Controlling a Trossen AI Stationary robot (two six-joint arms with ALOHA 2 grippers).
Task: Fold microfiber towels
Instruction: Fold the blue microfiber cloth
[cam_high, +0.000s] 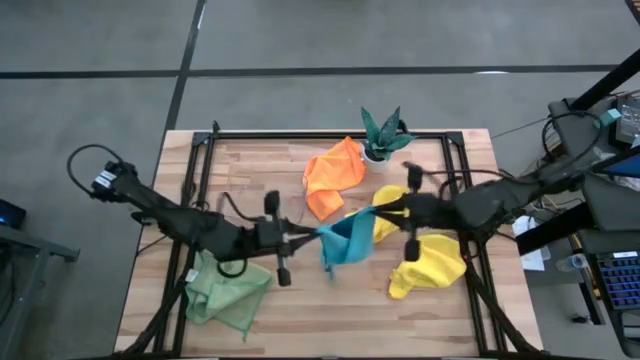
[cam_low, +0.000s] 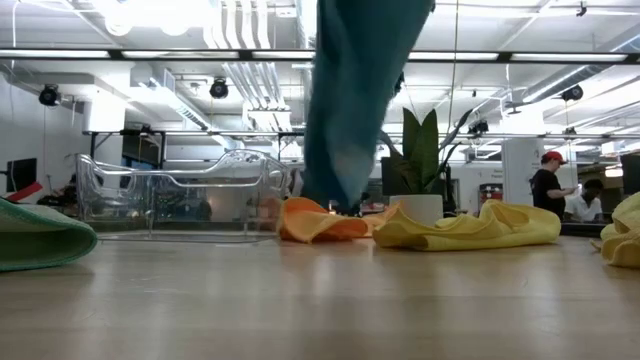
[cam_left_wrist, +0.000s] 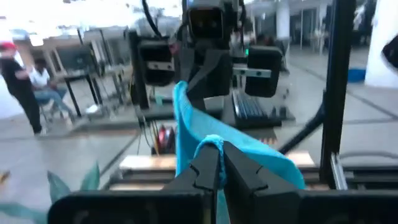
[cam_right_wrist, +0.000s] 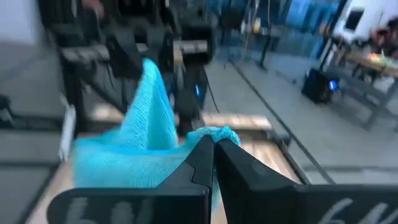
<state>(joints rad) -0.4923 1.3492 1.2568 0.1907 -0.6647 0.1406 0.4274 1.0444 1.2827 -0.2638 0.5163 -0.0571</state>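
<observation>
Wooden slat table (cam_high: 300, 320) with black frame rails along its edges. Small teal-leaved plant (cam_high: 382, 132) in a white pot (cam_low: 416, 208) stands upright near the table's far edge. Clear shallow plastic tray (cam_low: 180, 195) visible in low view only. Two people (cam_low: 548, 188) at benches in the room behind.

Honestly can't read a single word, label or number anywhere here. Nothing printed on the towels or the table, and whatever's on the arms and on the screens and gear in the room behind is too blurry to make out.
</observation>
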